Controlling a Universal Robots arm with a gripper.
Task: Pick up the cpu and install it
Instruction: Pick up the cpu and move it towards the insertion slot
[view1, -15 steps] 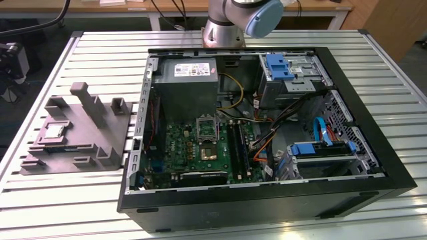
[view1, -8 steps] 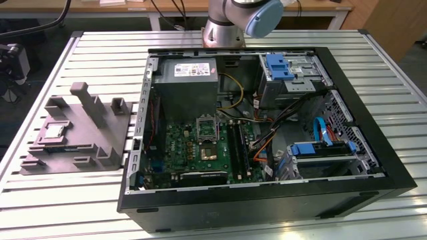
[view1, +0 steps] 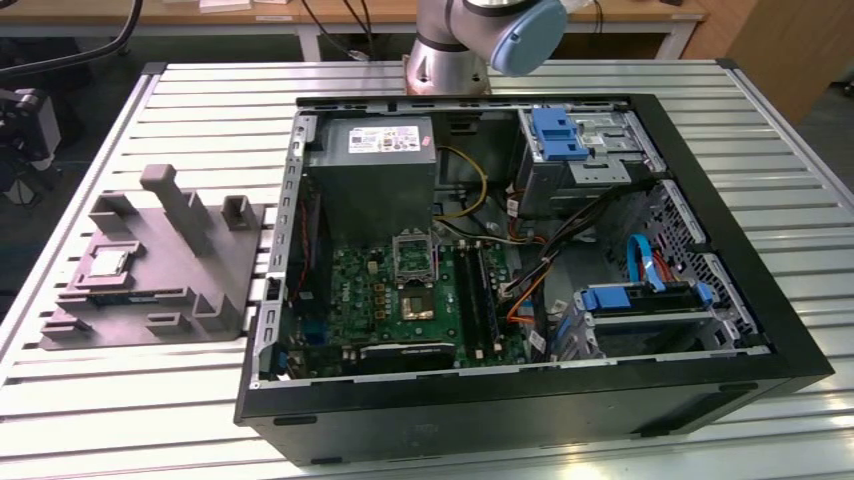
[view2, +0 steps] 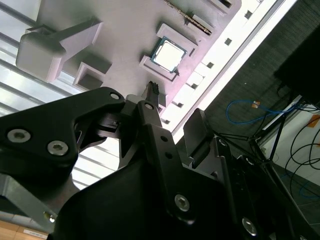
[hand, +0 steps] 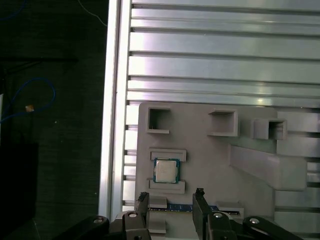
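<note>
Exterior view: the big slatted table (view1: 120, 420) carries an open computer case (view1: 534, 400) and, on the exterior view's left, a grey tray (view1: 200, 290). The cpu (view1: 107, 263) lies flat in a little pocket of that tray. In the first wrist view the hand (hand: 171, 196) hangs near it, open and empty. The cpu looks light, stiff and easy to hurt, so pinching its side edges seems best.

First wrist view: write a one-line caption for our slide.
Open gripper facing the grey tray, where the cpu sits in its recess, not yet grasped.
</note>
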